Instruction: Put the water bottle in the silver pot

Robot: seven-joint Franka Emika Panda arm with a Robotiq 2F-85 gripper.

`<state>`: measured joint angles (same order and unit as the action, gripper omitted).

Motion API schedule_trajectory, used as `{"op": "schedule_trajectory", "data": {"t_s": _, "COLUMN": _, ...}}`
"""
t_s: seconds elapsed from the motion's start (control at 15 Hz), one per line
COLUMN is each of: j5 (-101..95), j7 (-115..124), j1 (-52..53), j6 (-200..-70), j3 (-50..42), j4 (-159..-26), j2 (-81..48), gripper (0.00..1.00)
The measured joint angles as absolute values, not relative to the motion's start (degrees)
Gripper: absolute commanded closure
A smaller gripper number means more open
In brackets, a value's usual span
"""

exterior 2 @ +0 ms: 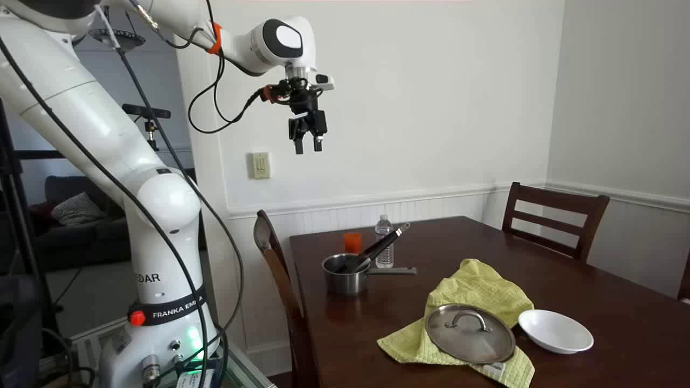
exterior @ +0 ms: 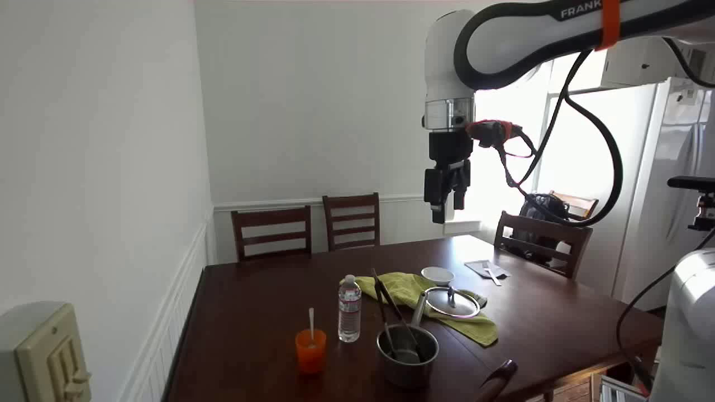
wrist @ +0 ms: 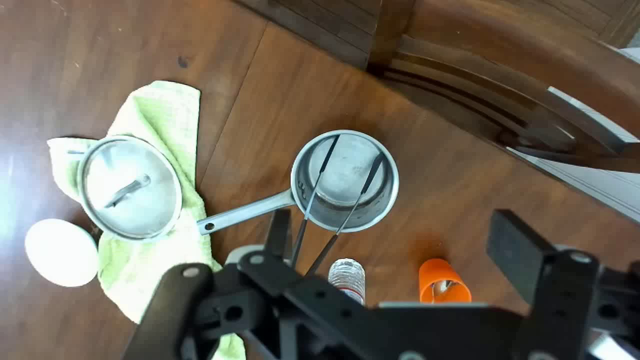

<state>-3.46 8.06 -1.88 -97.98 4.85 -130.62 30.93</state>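
Note:
The water bottle (exterior: 349,312) stands upright on the table, clear plastic with a pale red-edged label. It also stands behind the pot in an exterior view (exterior 2: 384,261); in the wrist view (wrist: 347,274) its upper part is hidden by my gripper. The silver pot (exterior: 408,373) sits close to the bottle, also in an exterior view (exterior 2: 345,283) and the wrist view (wrist: 345,167). Dark-handled tongs (exterior 2: 377,251) stand in the pot and lean out over its rim. My gripper (exterior: 448,209) is open and empty, high above the table, also seen in an exterior view (exterior 2: 308,146).
An orange cup (exterior: 311,354) with a utensil stands beside the bottle. A metal lid (exterior 2: 470,334) lies on a yellow-green towel (exterior 2: 480,288), near a white bowl (exterior 2: 556,332). A napkin with a fork (exterior: 487,269) lies farther off. A chair (wrist: 500,80) stands at the table edge near the pot.

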Motion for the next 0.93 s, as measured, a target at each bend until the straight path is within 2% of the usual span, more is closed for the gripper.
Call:
{"op": "schedule_trajectory", "data": {"t_s": 0.6, "j5": -3.5, "j7": 9.0, "j1": -2.1, "j6": -98.8, "j3": 4.5, "j4": -130.6, "j2": 30.6, "gripper": 0.00}}
{"op": "schedule_trajectory", "data": {"t_s": 0.93, "j5": -4.9, "j7": 11.5, "j1": -7.7, "j6": -106.0, "j3": -0.3, "j4": -130.8, "j2": 24.4, "gripper": 0.00}}
